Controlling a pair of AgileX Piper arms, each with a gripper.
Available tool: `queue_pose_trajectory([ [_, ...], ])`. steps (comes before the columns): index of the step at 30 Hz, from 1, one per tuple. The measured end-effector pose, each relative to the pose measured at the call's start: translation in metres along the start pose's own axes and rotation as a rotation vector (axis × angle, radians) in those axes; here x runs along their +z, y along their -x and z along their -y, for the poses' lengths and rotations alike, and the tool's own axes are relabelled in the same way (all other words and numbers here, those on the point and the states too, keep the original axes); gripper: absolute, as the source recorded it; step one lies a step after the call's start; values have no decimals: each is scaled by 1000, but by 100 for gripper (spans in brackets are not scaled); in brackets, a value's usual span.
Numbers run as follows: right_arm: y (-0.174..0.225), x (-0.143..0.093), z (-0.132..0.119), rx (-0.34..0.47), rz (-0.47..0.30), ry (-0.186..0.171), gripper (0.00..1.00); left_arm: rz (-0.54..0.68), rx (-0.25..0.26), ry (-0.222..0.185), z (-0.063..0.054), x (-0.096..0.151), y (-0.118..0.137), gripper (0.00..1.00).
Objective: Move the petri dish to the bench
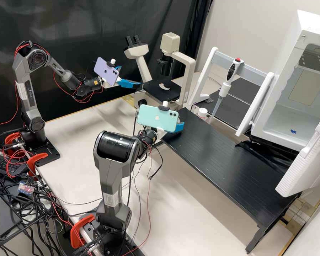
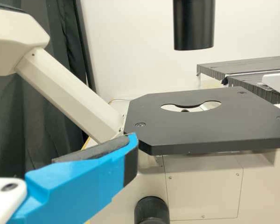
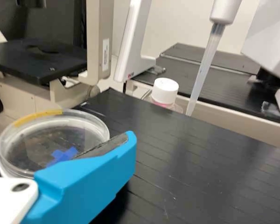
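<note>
Right beside the right hand [image 1: 179,127] is where the petri dish [image 3: 51,140] sits, round, so no long axis to line up with, and roughly level at the corner end of the black counter [image 1: 231,153]. Nearer by far is the right arm; the left hand [image 1: 129,75], its fingers spread apart with nothing between them, hangs by the microscope stage [image 2: 210,123]. The right hand is open and merely flanks the dish; I cannot tell whether the base bears on the counter. Sideways drift could tip the dish off the edge. The right wrist view gives a yellow strip [image 3: 37,117] on the rim and a blue cross [image 3: 61,156], on or under the dish; the high view gives the counter's whole length.
</note>
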Motion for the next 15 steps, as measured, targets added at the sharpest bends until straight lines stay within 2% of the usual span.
queue_pose_trajectory([
  [6,17,-5,-9,49,-55,8,100,0,0,0,0,0,0,100],
  [9,25,-9,-12,79,-82,-9,100,0,0,0,0,0,0,100],
  [15,40,-14,-20,294,-119,-34,100,0,0,0,0,0,0,100],
])
